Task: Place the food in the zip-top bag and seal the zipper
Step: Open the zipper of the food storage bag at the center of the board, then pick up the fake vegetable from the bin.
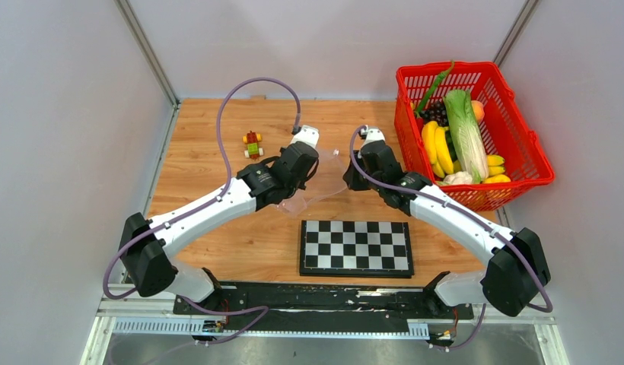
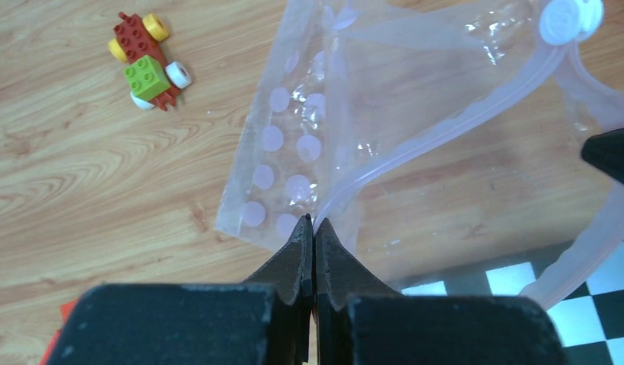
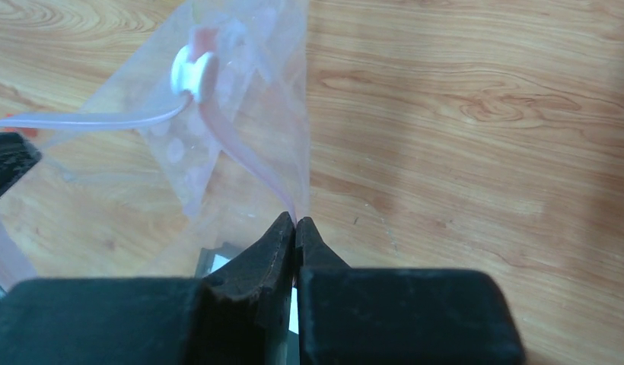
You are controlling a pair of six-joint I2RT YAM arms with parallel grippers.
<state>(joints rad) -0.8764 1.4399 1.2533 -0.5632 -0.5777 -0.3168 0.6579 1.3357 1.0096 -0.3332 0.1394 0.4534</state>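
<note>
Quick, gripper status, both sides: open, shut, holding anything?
Left gripper: shut on the zip-top bag, pinching its zipper.
Right gripper: shut, pinching the opposite lip of the bag's open mouth.

Light-brown wood-grain worktop [image 1: 202, 163], plain grey walls [image 1: 58, 114] on left, right and far sides. Small toy-brick figure [image 1: 253, 143] in red, green, yellow and white, lying flat at far left of worktop, well apart from all else. Black-and-white chequered board with black border [image 1: 356, 247] flat at near centre. Red plastic mesh basket [image 1: 518, 129] at far right, turned askew to worktop edge, well apart from board. Black rail [image 1: 324, 298] along near edge.
</note>
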